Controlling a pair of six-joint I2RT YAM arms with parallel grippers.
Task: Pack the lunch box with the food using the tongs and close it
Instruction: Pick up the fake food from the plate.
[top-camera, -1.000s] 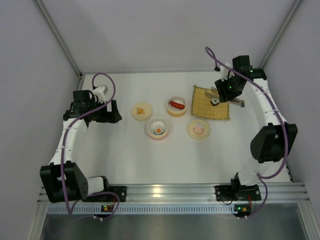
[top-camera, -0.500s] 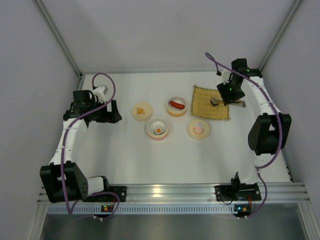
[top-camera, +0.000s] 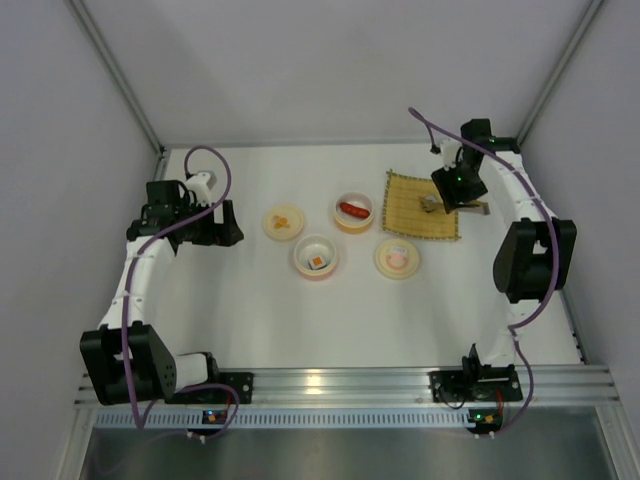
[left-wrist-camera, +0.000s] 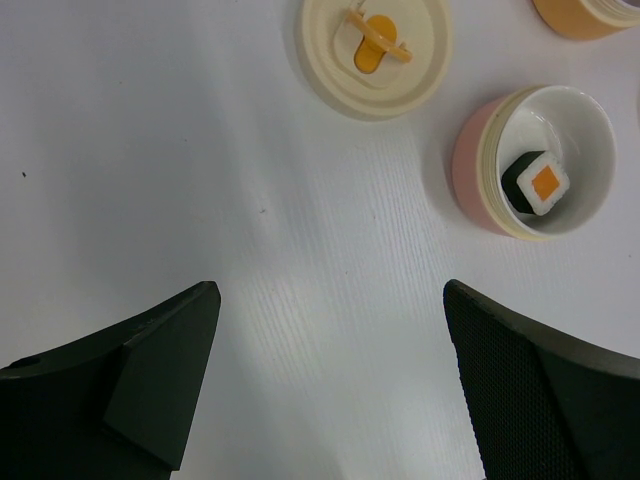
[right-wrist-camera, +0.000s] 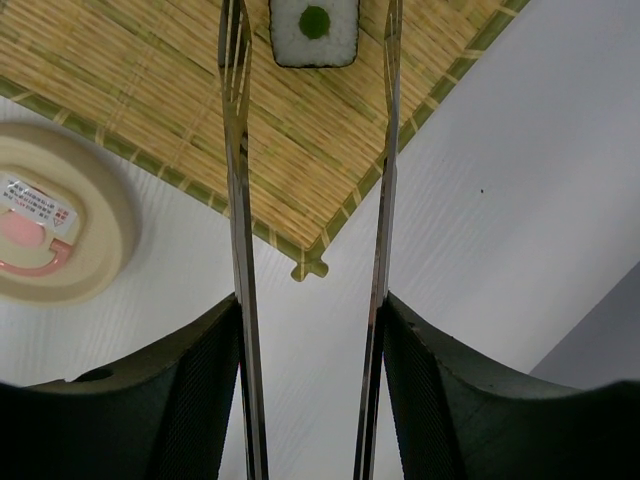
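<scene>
My right gripper (right-wrist-camera: 312, 305) holds the grey metal tongs (right-wrist-camera: 238, 200), whose two arms run forward side by side over the bamboo mat (right-wrist-camera: 150, 90). A black-wrapped sushi roll (right-wrist-camera: 314, 28) with a green centre lies on the mat between the tong tips. In the top view the orange-rimmed bowl (top-camera: 340, 222) holds the red sausage (top-camera: 352, 210). The pink-rimmed bowl (left-wrist-camera: 468, 165) holds a sushi roll (left-wrist-camera: 540, 183) with an orange centre. My left gripper (left-wrist-camera: 328, 295) stands open over bare table, near that bowl.
One cream lid with an orange handle (left-wrist-camera: 340, 60) lies left of the bowls. The other lid (right-wrist-camera: 60, 225), with pink print, lies just off the mat's near corner. Side walls stand close to both arms.
My right arm has come down lower, carrying the tongs over the mat's right part. The tong arms have spread a little. The left arm has not moved.
</scene>
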